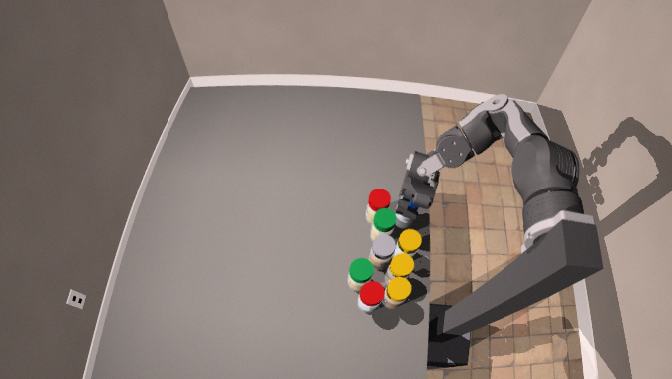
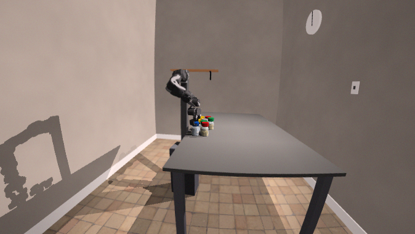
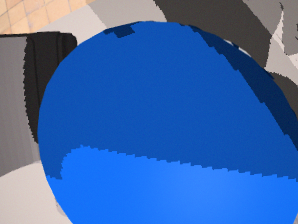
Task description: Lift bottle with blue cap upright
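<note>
The bottle with the blue cap [image 1: 412, 205] stands near the table's right edge, mostly hidden under my gripper [image 1: 413, 203]. It also shows in the exterior view [image 2: 196, 129], upright at the near end of the bottle group. In the wrist view the blue cap [image 3: 160, 143] fills the frame, with a dark finger visible only on its left side. My gripper comes down from above and is shut on this bottle. I cannot tell whether the bottle's base touches the table.
Several other bottles stand upright close by: a red-capped one [image 1: 379, 199] and a green-capped one [image 1: 384, 220] right beside the gripper, then a grey-capped one [image 1: 383, 246], yellow-capped ones [image 1: 410, 241], another green one [image 1: 361, 270] and a red one [image 1: 372, 293]. The table edge lies just right of the group.
</note>
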Robot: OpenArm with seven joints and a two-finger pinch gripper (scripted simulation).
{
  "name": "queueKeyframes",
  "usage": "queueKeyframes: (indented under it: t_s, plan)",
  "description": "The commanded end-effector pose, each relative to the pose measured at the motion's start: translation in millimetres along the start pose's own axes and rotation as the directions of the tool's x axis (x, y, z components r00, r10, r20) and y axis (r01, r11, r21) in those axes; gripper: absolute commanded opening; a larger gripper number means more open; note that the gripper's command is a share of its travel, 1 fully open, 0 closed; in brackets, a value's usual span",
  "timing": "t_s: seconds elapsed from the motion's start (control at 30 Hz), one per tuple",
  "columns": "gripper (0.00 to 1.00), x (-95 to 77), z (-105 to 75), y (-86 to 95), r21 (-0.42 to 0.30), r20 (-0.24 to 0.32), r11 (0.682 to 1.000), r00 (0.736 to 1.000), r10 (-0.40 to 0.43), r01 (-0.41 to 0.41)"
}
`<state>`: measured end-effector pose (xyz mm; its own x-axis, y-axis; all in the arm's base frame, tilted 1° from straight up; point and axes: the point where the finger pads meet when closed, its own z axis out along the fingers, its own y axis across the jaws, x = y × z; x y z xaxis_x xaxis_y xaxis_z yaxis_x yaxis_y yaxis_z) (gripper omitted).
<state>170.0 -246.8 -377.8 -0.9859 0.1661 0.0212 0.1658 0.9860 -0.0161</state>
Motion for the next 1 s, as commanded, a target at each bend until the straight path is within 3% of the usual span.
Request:
queueKeyframes:
  t_s: [0.0,0.97]
  plan:
    - [0.0,-0.8,-0.7,-0.1,0.0,0.003,1.0,1.0,0.0,0.0]
    - [0.0,-0.8,-3.2,-0.1,0.0,0.003,1.0,1.0,0.0,0.0]
